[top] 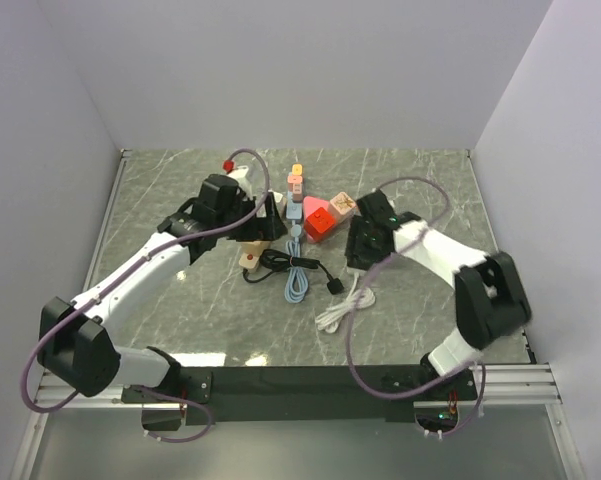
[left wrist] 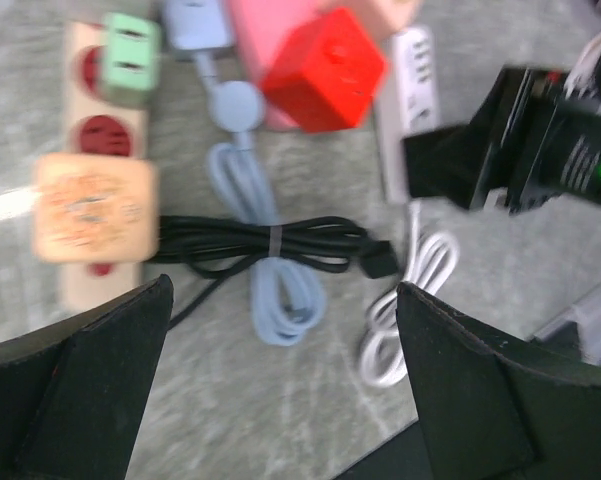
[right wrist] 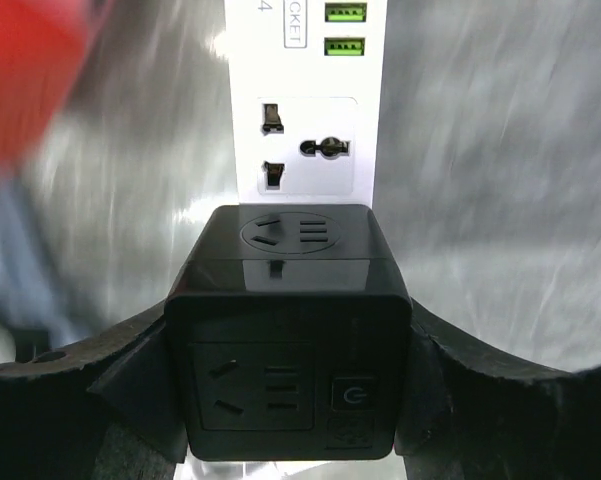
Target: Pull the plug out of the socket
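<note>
Task status: not completed. The black cube plug [right wrist: 290, 300] is seated in the white power strip [right wrist: 305, 130], which is lifted off the table [top: 430, 180] with it, to the right of the red cube. No gap shows between plug and strip, so treat the extraction as not yet begun. What is left is the pull itself, straight away from the socket face.

Right gripper [right wrist: 292, 345]: note that it straddles the plug, partly closed, with its fingers [right wrist: 130, 380] against the left and right sides of the cube. Judge this as a grip taken.

Left gripper [left wrist: 282, 292]: observe that it is fully open and holds nothing. It hovers above the bundled cables and touches nothing.
</note>
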You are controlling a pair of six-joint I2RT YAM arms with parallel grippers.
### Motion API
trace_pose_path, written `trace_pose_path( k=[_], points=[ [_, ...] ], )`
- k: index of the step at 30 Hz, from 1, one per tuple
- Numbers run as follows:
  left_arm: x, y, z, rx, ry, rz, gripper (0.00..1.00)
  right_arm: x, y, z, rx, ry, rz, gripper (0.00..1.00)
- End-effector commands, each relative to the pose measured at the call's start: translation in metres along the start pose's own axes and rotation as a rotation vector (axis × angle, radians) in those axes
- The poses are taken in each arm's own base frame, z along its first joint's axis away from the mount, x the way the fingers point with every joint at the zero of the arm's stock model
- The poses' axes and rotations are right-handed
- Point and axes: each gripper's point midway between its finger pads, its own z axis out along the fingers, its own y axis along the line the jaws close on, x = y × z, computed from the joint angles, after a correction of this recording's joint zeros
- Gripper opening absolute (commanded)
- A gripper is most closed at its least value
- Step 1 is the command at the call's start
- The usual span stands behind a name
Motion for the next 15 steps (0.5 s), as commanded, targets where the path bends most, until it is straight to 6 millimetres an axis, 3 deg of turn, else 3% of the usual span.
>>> trace_pose_path(
  k=[1, 2, 3, 7, 10, 15],
  points=[
    [0.003, -0.035, 0.011, 0.150, 0.004, -0.039, 0.99, -0.006, 0.036, -0.056, -0.371, -0.076, -0.044, 0.00],
    [0.006, -0.040, 0.014, 0.171, 0.011, -0.050, 0.99, 0.004, 0.026, -0.055, -0.399, -0.057, -0.032, 0.00],
    [0.014, -0.041, 0.021, 0.181, 0.041, -0.066, 0.99, 0.004, 0.031, -0.067, -0.463, -0.072, -0.038, 0.00],
    [0.026, -0.063, 0.046, 0.218, 0.086, -0.100, 0.99, 0.025, 0.027, -0.067, -0.529, -0.030, -0.058, 0.00],
    [0.037, -0.080, 0.069, 0.229, 0.133, -0.095, 0.99, 0.039, 0.035, -0.073, -0.620, -0.003, -0.061, 0.00],
    [0.041, -0.102, 0.096, 0.253, 0.142, -0.116, 0.99, 0.037, 0.044, -0.091, -0.712, -0.045, -0.058, 0.00]
  ],
)
